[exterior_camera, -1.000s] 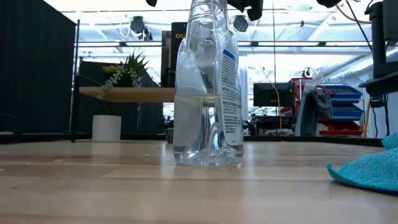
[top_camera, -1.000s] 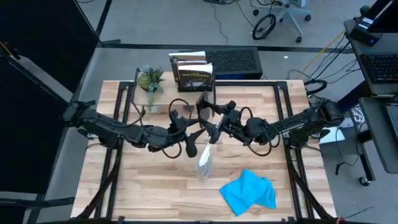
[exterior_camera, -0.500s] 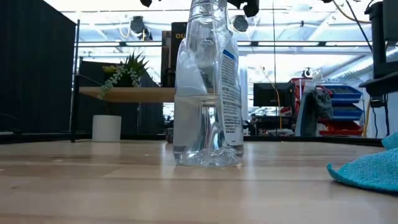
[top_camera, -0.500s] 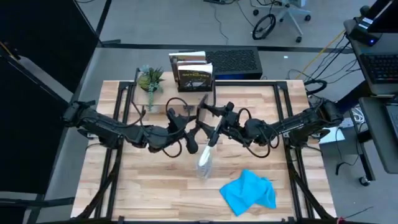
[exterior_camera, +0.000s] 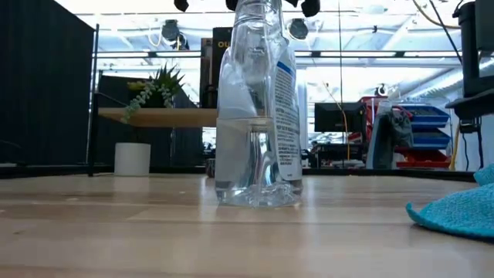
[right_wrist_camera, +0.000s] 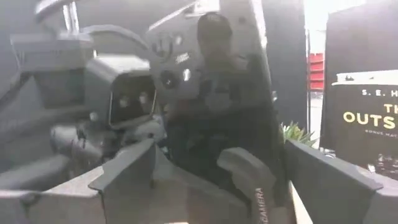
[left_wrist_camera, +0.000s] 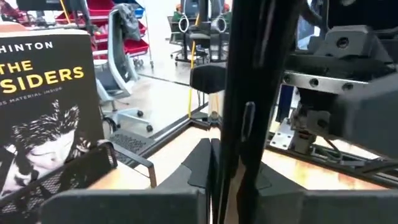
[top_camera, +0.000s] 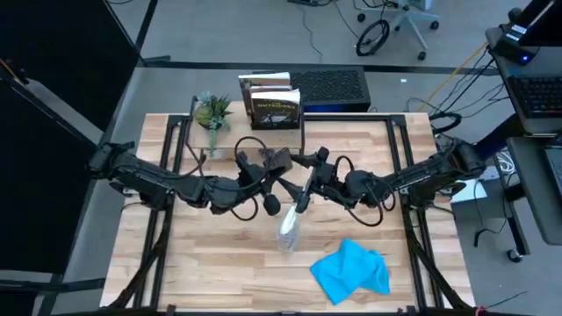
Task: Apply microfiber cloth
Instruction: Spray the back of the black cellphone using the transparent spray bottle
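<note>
Both grippers meet mid-table, raised above the spray bottle; left gripper pinches a black phone; right gripper fingers, open; turquoise cloth lies crumpled near the table's front right edge, untouched.

Table bearing cloth (bottle too)

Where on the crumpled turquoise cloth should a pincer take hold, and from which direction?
Grip the raised fold near the middle of the microfiber cloth, coming straight down from above. It lies bunched on the table, so its edges sit flat while the crumpled ridge probably offers fabric to pinch.
</note>
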Robot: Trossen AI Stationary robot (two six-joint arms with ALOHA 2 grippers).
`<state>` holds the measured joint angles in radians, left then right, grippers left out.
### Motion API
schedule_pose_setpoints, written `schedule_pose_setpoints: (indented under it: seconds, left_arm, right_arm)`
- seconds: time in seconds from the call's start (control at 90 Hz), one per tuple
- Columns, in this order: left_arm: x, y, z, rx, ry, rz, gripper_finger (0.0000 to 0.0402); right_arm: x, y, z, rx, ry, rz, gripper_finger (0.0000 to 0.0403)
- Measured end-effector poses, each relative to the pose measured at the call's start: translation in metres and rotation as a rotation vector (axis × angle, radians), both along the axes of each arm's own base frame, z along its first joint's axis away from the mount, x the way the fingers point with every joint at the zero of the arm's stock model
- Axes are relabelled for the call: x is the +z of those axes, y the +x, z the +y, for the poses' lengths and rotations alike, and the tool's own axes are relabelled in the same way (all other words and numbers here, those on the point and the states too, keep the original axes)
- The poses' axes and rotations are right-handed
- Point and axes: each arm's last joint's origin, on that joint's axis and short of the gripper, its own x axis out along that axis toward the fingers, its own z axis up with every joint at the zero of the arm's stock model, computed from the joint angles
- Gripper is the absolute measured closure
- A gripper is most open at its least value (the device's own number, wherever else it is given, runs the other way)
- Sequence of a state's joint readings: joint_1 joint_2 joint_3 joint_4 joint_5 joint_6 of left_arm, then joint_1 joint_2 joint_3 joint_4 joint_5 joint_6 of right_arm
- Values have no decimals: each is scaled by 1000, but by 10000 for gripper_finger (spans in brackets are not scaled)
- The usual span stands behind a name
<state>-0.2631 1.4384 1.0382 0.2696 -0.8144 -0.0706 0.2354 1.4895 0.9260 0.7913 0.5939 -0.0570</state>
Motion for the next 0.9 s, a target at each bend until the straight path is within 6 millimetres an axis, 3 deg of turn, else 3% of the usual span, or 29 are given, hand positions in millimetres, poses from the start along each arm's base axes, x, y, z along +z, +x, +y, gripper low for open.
schedule_pose_setpoints:
  seconds: [0.122, 0.233, 0.4, 0.511, 0.678, 0.9]
  left_arm:
    - [-4, -3, -5, -16, 16, 58, 395]
    - [-6, -8, -7, -43, 31, 120, 395]
    - [-5, -20, -3, -80, -1, 190, 396]
    - [-6, -22, 0, -121, -14, 224, 396]
    - [-7, -20, 3, -203, -66, 223, 397]
    - [-8, -19, 3, -241, -73, 233, 397]
  right_arm:
    - [11, -19, 7, 30, -54, 110, 67]
    - [18, -48, 10, 71, -61, 275, 67]
    - [26, -102, 6, 114, 49, 441, 66]
    - [20, -121, 15, 157, 100, 533, 67]
    - [-2, -114, 47, 196, 89, 537, 80]
    - [-45, -76, 84, 71, -14, 502, 93]
